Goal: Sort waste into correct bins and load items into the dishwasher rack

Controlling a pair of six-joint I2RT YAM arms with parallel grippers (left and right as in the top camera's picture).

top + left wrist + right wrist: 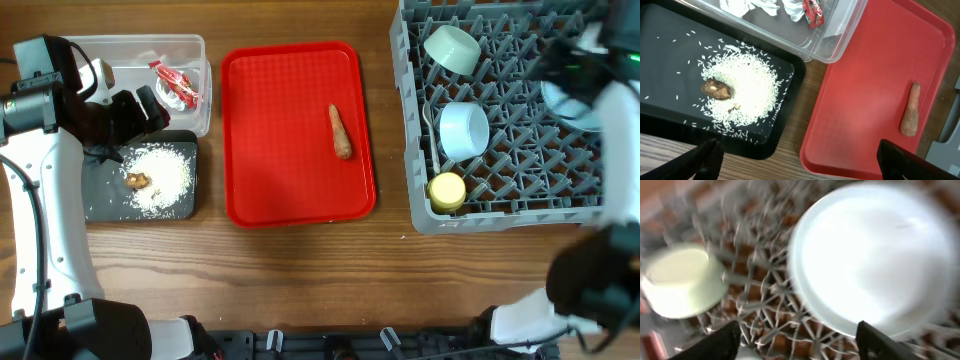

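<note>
Left gripper (797, 162): fingers spread wide, nothing between them; it hangs over the far edge of the shallow black tray (105, 200).
Right gripper (800, 345): fingers look apart, though the view is blurred; it is above the large pale blue round plate (875, 255) in the grey plastic grid rack (500, 218).
Orange-brown carrot-like stick (340, 132): on the flat red tray (280, 130), nearer the right rim, bare red surface all round it.
Black tray: whitish rice-like crumbs (165, 175) with a small brown lump (137, 180); touching the clear plastic tub (130, 70).
Tub: red printed wrapper (178, 85), white lettering unreadable; crumpled white scrap (765, 6).
Rack's left edge: whitish bowl (452, 48), light blue bowl (463, 130), yellow cup (447, 190), white spoon (432, 125).
Gap: a strip of wooden table (390, 120) between red tray and rack.
</note>
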